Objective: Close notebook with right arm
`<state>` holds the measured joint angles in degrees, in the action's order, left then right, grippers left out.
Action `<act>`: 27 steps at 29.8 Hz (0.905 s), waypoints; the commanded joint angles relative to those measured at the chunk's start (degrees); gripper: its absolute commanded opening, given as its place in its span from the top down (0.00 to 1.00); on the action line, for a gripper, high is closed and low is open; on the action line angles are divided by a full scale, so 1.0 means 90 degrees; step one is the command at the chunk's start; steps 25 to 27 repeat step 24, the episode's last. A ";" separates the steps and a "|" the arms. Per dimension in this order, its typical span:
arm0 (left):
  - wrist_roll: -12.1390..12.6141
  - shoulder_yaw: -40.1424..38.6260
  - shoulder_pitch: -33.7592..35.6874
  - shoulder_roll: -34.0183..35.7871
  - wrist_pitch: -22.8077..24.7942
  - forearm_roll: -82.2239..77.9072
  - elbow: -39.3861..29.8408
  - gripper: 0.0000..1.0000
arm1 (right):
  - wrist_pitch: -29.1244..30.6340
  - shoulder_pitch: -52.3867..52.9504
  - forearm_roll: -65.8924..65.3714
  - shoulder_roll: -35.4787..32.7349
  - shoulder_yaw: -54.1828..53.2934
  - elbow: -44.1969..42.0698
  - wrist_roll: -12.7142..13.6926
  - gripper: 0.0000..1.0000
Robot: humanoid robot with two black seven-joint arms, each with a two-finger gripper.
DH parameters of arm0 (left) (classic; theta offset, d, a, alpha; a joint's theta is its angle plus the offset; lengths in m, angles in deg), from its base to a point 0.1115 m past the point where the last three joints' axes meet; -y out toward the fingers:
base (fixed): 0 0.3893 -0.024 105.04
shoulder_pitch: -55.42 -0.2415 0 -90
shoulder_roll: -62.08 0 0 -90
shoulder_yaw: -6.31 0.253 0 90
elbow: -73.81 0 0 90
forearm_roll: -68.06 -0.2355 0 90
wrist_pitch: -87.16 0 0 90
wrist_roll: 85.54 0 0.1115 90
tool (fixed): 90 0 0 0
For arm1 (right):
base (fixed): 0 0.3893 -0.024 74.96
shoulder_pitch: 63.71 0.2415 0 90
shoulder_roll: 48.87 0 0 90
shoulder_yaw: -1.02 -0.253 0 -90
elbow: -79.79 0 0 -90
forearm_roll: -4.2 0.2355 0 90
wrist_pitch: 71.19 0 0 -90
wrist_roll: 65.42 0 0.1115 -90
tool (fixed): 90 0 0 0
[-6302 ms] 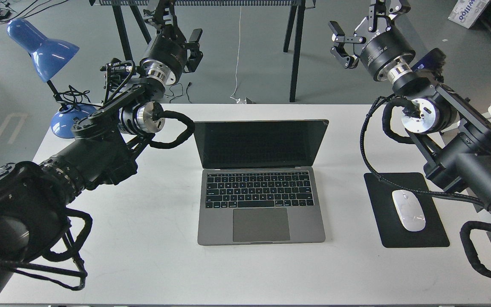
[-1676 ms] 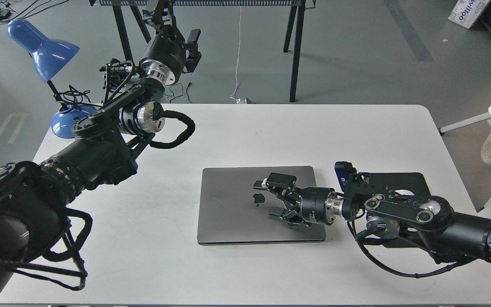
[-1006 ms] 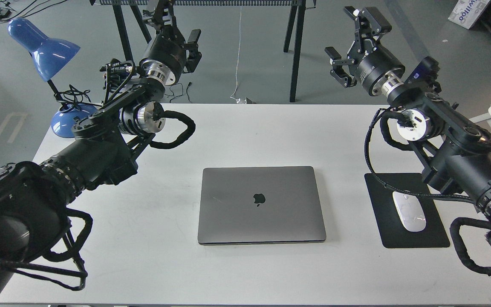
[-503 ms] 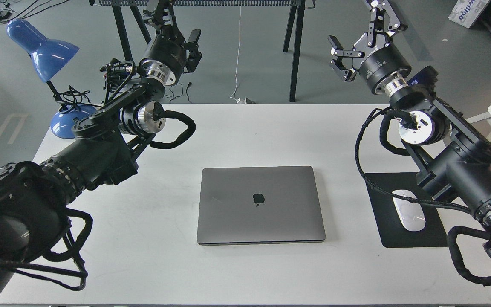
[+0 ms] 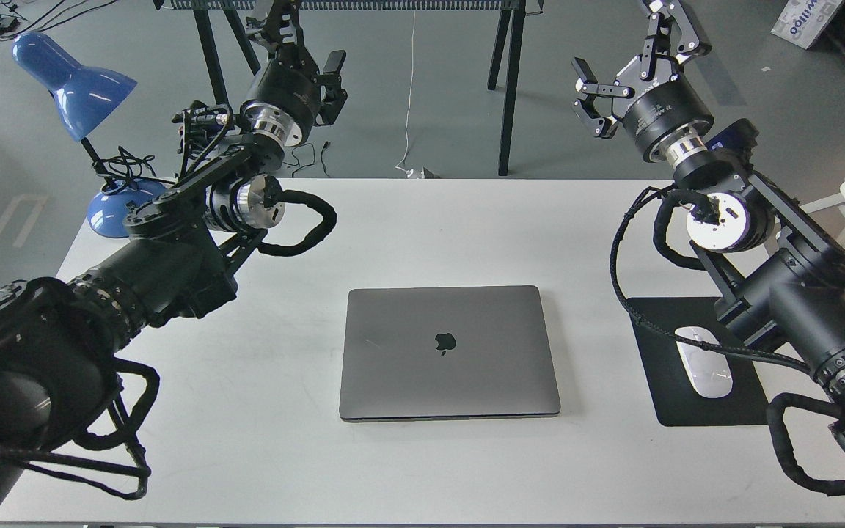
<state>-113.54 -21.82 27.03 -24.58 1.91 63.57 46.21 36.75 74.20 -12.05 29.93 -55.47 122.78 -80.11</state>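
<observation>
The notebook (image 5: 450, 352) is a space-grey laptop lying shut and flat in the middle of the white table (image 5: 422, 469), with the dark apple logo facing up. My right gripper (image 5: 629, 62) is open and empty, raised high beyond the table's far right edge, well away from the notebook. The right arm (image 5: 782, 293) runs down over the right side of the table, with its blue-faced device (image 5: 730, 136) near the wrist. My left gripper (image 5: 305, 42) is open and empty, held high at the back left.
A black mouse pad (image 5: 694, 411) with a white mouse (image 5: 703, 361) lies right of the notebook, partly under my right arm. A blue desk lamp (image 5: 74, 88) stands at the table's far left corner. Black trestle legs (image 5: 507, 88) stand behind the table.
</observation>
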 commanded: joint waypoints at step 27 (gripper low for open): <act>0.0000 -0.0009 0.0000 0.0000 0.0000 0.0000 0.0000 0.00 | -0.0011 -0.0001 -0.0001 0.0024 -0.0031 -0.0001 -0.0009 0.00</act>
